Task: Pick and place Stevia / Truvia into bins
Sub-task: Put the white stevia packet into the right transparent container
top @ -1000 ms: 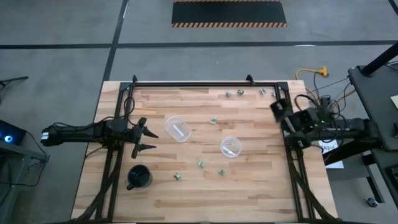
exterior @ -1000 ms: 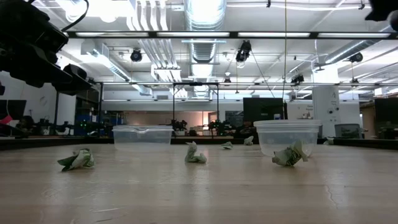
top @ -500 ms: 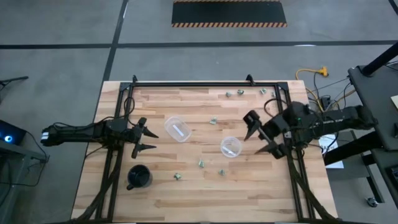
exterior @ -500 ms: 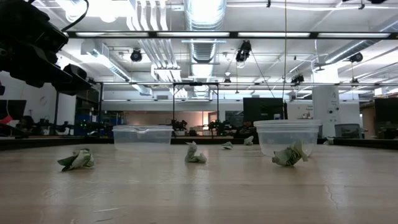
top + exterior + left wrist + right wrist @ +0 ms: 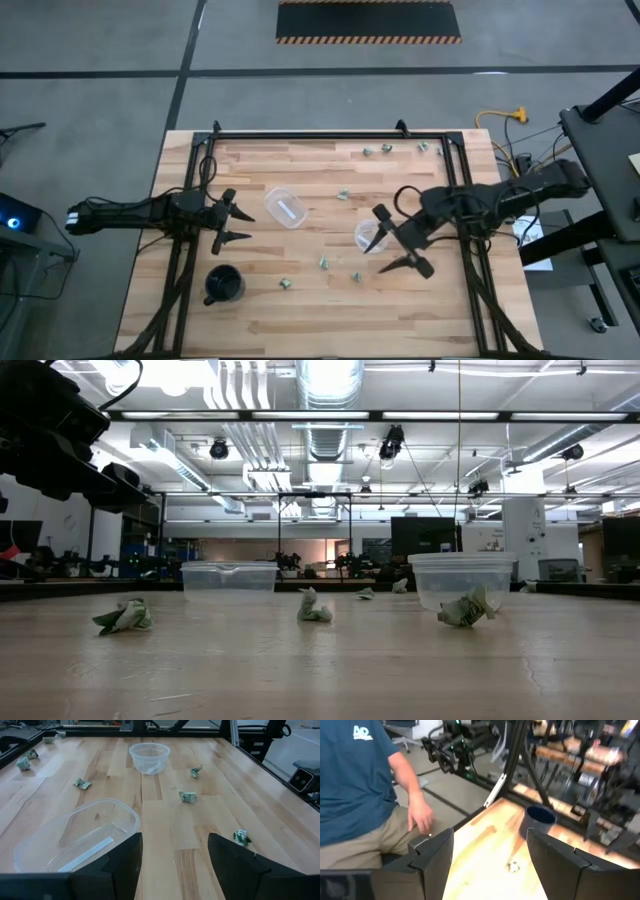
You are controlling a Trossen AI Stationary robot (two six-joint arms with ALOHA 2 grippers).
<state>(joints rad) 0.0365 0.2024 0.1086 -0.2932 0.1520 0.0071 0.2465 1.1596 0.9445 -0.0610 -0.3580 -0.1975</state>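
We are reaching with the right gripper [image 5: 398, 241] over the middle of the bench [image 5: 300, 300], its jaws spread wide and holding nothing. It is hanging just beside the nearer bin [image 5: 370, 236], and two Stevia packets [image 5: 325, 263] are lying close by on the wood. More packets are sitting near the far edge, well apart from us. The left gripper [image 5: 232, 222] is waiting at the left side with its jaws also spread and empty, just beside the other bin [image 5: 285, 208].

For this step, we think it is best to choose the packet nearest to the bin and come down straight over it. The packets look crumpled and light, so we should be closing the jaws around the middle, low to the wood, otherwise the packet may slip away. We must also keep clear of the bin wall, because the bin looks easy to push.

A black cup [image 5: 223, 284] is standing near the front left corner. In the right wrist view a person [image 5: 365, 795] is sitting by the bench in a blue shirt with white letters, too small to read surely. We cannot read any print on the packets.
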